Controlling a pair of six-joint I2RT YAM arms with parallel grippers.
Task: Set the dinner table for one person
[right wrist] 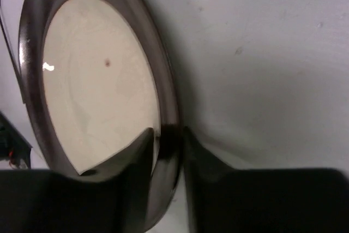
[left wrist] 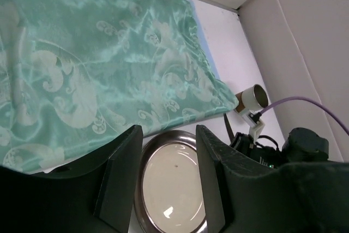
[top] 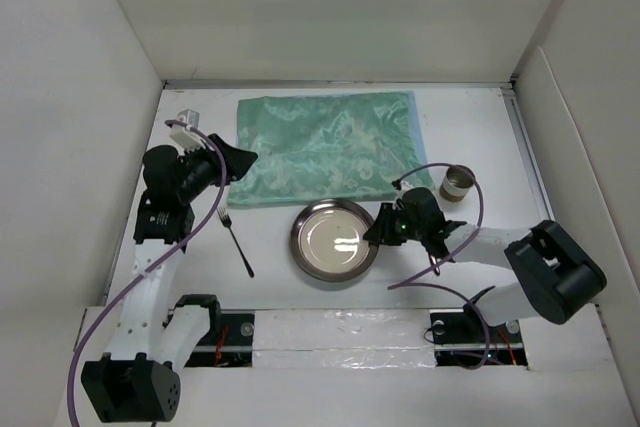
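Plate (top: 300, 247): metal, polished rim w/ a dark shine. Its centre is paler, smooth and glossy, w/ a lamp glint on it. Cloth (top: 325, 147): teal-green fabric w/ a satin-like sheen, woven swirl pattern, lightly wrinkled. Dinner table (top: 270, 282): plain white, matt, smooth, w/ a few tiny specks seen close up. Fork (top: 238, 242): thin and dark, prob. metal, finish too small to tell. Cup (top: 458, 184): tan, dull side; material unclear. Left gripper (left wrist: 169, 132) and right gripper (right wrist: 169, 135): black matt plastic fingers, smooth. Cable (left wrist: 305, 100): purple, smooth plastic sheath.

White links (top: 148, 279), black left gripper (top: 248, 158), purple cables (left wrist: 297, 99)
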